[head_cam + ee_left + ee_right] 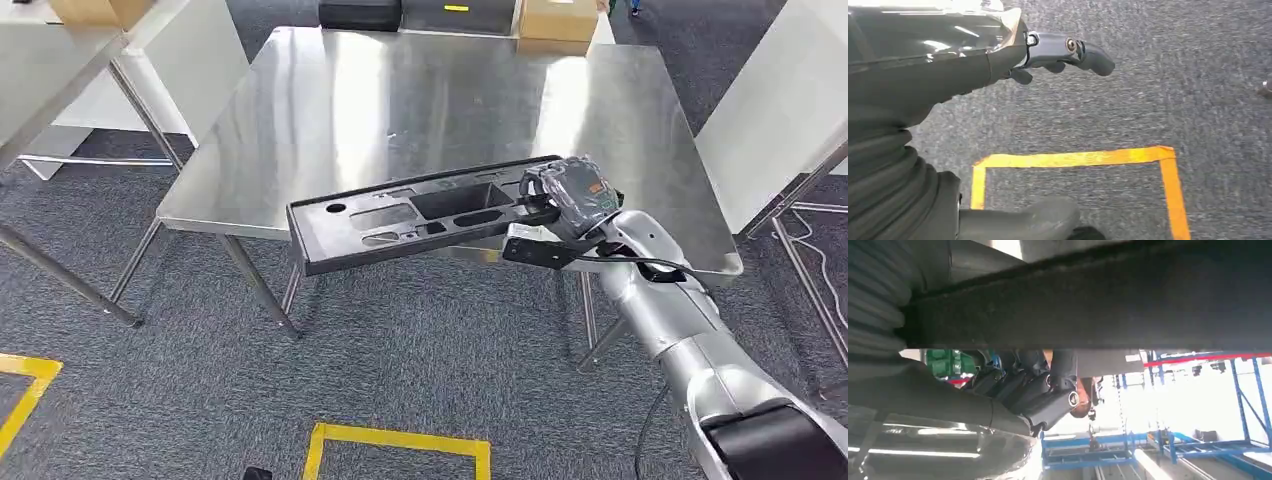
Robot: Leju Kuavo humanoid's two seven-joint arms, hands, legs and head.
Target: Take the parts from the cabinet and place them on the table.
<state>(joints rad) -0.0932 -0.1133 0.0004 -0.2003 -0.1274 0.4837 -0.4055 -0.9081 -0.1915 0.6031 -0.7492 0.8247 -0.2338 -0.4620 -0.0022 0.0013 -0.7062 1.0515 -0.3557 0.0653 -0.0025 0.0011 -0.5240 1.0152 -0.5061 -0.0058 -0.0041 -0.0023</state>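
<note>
Right hand [567, 200] grips the long black part [420, 212] over the steel table's [440, 100] near edge. Left hand [1058, 55] hangs empty, fingers apart, above grey carpet [430, 350] with yellow tape [1073, 159]. Cardboard boxes [558, 20] sit at the far side.

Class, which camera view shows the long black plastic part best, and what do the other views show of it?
The head view: the whole black part shows, held at one end by the right hand, over the steel table's near edge. The right wrist view shows a dark close-up band of it. The left wrist view shows carpet and yellow tape.
</note>
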